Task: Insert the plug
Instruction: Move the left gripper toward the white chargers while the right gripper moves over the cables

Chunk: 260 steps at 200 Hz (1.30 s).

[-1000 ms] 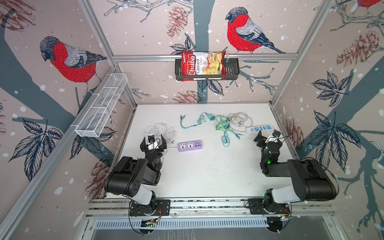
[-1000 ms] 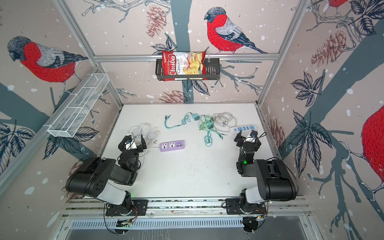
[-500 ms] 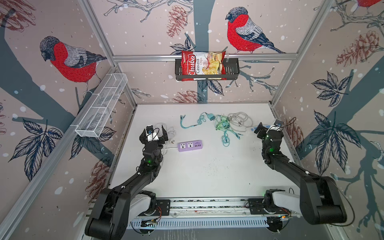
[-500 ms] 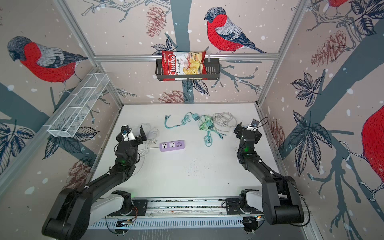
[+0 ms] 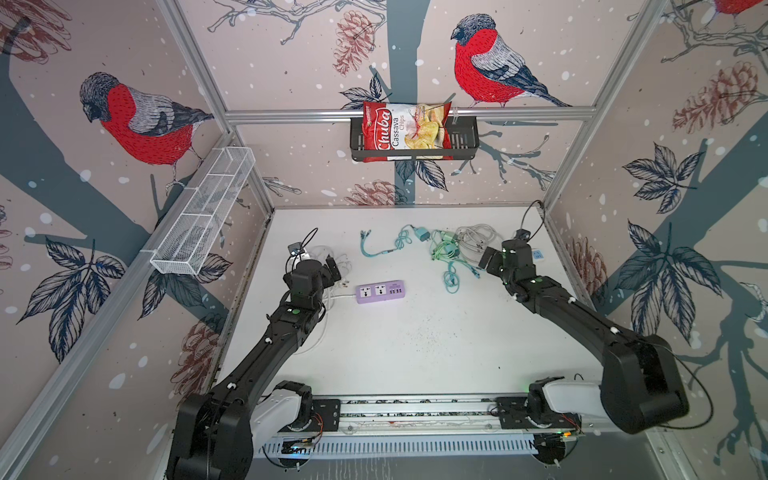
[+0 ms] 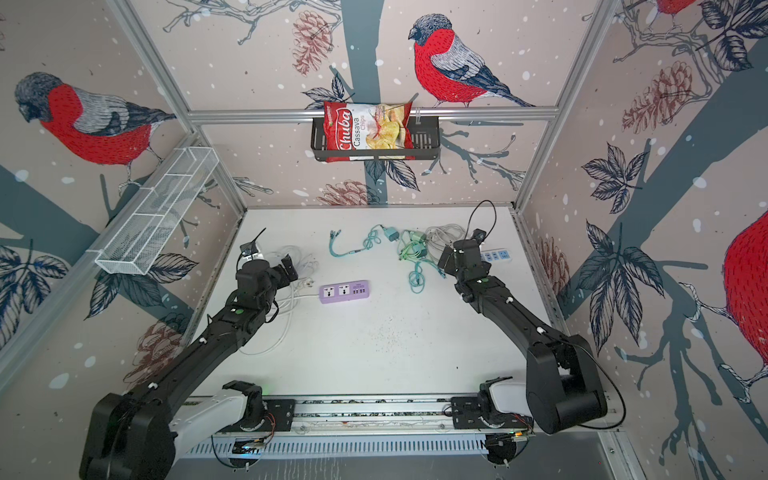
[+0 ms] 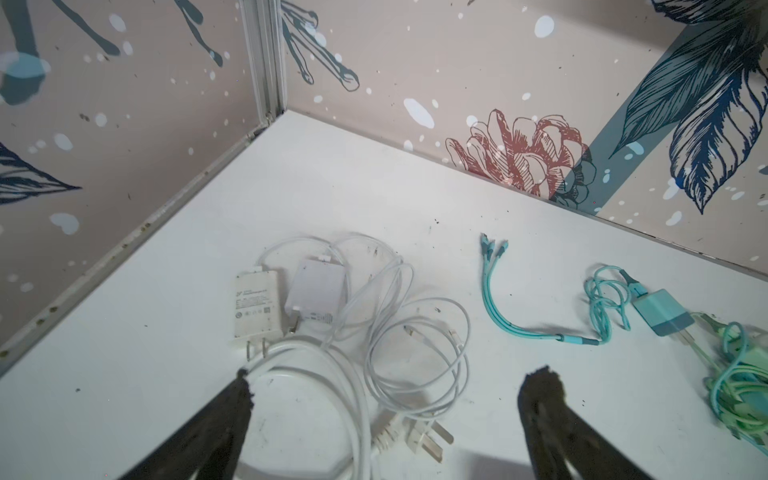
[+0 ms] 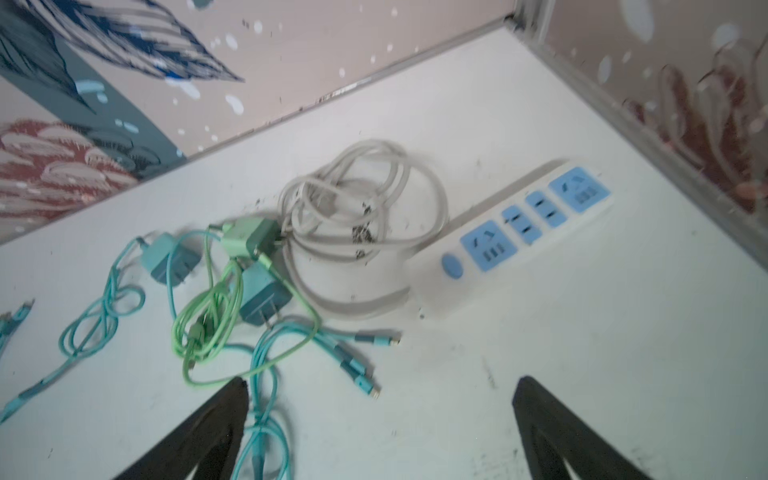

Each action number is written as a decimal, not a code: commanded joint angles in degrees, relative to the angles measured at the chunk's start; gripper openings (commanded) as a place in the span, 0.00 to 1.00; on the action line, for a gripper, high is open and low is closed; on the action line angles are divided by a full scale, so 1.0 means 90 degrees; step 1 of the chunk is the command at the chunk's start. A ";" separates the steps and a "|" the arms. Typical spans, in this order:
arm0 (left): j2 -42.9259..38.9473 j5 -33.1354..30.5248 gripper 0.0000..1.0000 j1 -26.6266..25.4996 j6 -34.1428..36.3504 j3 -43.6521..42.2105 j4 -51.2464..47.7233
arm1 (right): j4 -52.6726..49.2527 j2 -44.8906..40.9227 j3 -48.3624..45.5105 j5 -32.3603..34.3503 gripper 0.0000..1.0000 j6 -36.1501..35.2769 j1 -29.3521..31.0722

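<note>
Left wrist view. Ana: biggest things first, what sits around the purple power strip (image 5: pixel 380 291)?

Ben: The white table (image 5: pixel 415 353) is under it. The left gripper (image 7: pixel 392 380) hangs just left of the strip, jaws spread wide with nothing in them. The right gripper (image 8: pixel 382 385) is well to the strip's right and farther back, near a teal charger (image 8: pixel 264 301), and is equally wide and empty.

Ana: And the plug?

Ben: A white cable tangle (image 7: pixel 374 328) lies left of the strip. At its near end is a three-pin plug (image 7: pixel 419 438), flat on the table just beside the strip and close to the open left jaws. That's my guess. A two-pin white charger (image 7: pixel 258 309) lies farther from the strip, so I can't tell which is meant.

Ana: How will it handle?

Ben: It's light, hard, smooth plastic, so probably slippery. Its thick cord looks springy and should tug back. I'd pinch the body's flat sides behind the pins, leaving them free.
</note>
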 commanded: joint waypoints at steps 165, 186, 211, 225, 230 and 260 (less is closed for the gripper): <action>0.1784 0.0407 0.96 -0.1147 -0.0809 0.1232 -0.1991 | -0.1336 0.1151 0.0927 -0.0845 1.00 0.0521 0.1548; 0.1982 0.0149 0.96 -0.1147 -0.0870 0.1481 -0.2322 | -0.1384 0.1155 0.0985 -0.0824 1.00 0.0499 0.1577; 0.2316 -0.0226 0.95 -0.1146 -0.0855 0.1777 -0.2635 | -0.1444 0.1126 0.1029 -0.0754 1.00 0.0474 0.1607; 0.2469 -0.0357 0.95 -0.1129 -0.0818 0.1936 -0.2758 | -0.1470 0.1091 0.1034 -0.0708 1.00 0.0452 0.1616; 0.2508 -0.0381 0.95 -0.1114 -0.0803 0.1977 -0.2779 | -0.1489 0.1079 0.1038 -0.0699 1.00 0.0441 0.1616; 0.2609 -0.0350 0.96 -0.0972 -0.0737 0.2129 -0.2796 | -0.1532 0.0938 0.1010 -0.0684 1.00 0.0383 0.1626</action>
